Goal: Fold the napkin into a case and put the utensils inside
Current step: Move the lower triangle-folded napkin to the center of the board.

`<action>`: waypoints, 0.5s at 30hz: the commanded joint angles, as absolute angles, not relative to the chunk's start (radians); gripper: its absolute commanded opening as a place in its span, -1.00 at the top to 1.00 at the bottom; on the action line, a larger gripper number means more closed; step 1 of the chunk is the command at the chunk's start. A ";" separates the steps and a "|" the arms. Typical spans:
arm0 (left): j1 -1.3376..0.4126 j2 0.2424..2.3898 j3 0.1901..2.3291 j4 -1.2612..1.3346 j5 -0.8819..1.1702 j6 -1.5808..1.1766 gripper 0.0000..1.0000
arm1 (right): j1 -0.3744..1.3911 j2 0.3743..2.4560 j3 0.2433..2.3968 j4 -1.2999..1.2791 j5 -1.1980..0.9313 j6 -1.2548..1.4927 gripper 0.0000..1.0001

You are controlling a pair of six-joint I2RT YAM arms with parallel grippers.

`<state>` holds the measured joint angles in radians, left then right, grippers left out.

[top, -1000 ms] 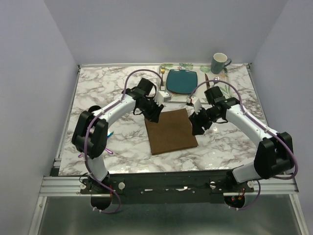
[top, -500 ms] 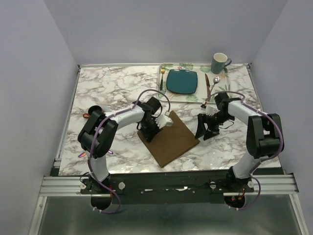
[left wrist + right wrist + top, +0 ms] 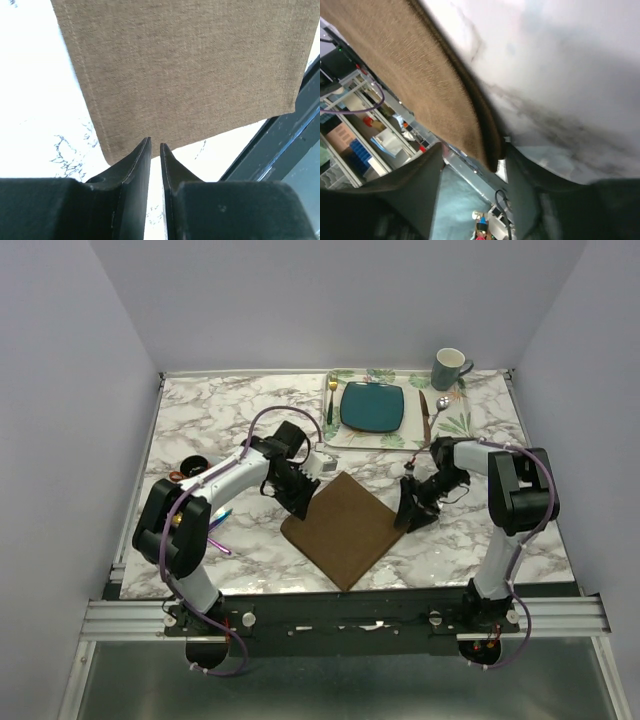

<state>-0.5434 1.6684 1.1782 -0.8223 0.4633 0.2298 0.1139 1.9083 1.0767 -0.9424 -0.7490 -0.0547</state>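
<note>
Left hand point(image 3: 155, 144) narrow, empty, at napkin point(image 3: 345, 527) edge; right hand point(image 3: 472, 150) wide, astride napkin corner. Risk: pinch misses, cloth slides.

Pale lavender walls point(image 3: 330, 300), white marble-veined table point(image 3: 220, 420), aluminium rail point(image 3: 340, 615) along near edge, even light

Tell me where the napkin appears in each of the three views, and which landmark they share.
Top: the napkin lies at centre, turned like a diamond.
Left wrist: the napkin fills the upper part, above the left claw.
Right wrist: a brown band, upper left, its edge inside the right claw.
Shared landmark: the marble table.
</note>
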 commanded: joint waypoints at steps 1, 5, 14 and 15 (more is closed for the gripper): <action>-0.520 1.672 1.167 -0.793 0.526 0.193 0.48 | 0.103 1.979 1.170 -0.933 -0.715 -0.049 -0.09; -0.515 1.684 1.143 -0.750 0.541 0.175 0.49 | 0.103 2.022 1.245 -0.916 -0.721 -0.057 0.17; -0.517 1.753 1.155 -0.678 0.612 0.109 0.51 | 0.103 2.033 1.376 -1.042 -0.697 -0.204 -0.26; -0.515 1.758 1.158 -0.677 0.623 0.103 0.51 | 0.103 2.011 1.365 -1.045 -0.677 -0.222 -0.30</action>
<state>-0.5190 1.7245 1.1515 -0.7204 0.5514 0.1471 0.1089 2.0678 1.3705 -0.9684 -0.7357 -0.1265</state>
